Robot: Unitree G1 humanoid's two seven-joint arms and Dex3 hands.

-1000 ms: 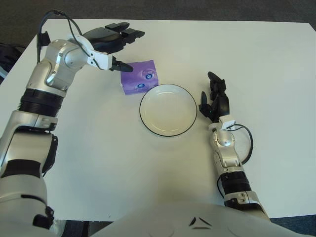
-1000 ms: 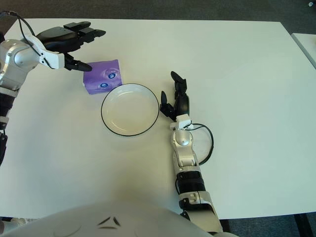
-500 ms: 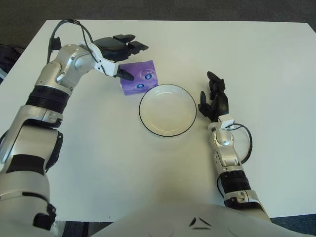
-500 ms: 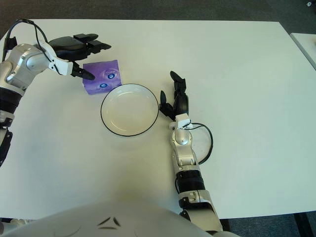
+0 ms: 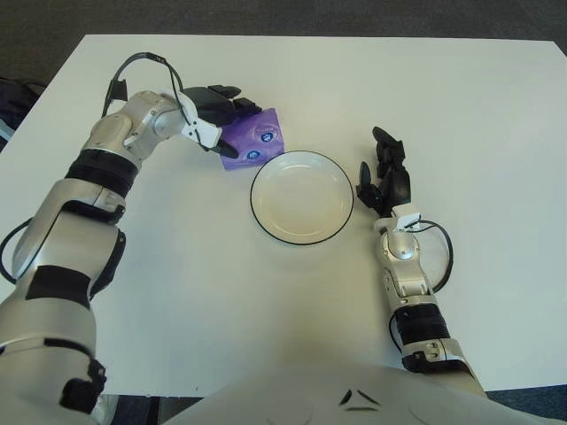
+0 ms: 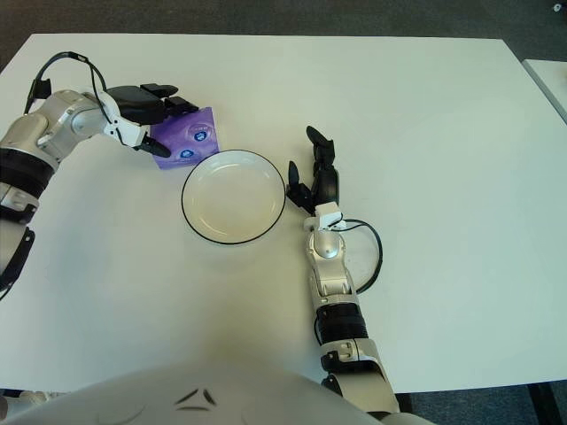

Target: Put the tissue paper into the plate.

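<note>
Your left hand [image 5: 217, 111] is open at the left edge of the tissue pack [image 5: 252, 140], upper left, beside the plate [image 5: 301, 197]. There is no grip yet; lift early and it may slip. Right hand [image 5: 387, 177] idles, fingers relaxed, right of plate.

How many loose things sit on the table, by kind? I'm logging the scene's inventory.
Purple tissue pack: 1, by the left hand
White plate with black rim: 1
Total: 2
The right hand shows to the right of the plate.
</note>
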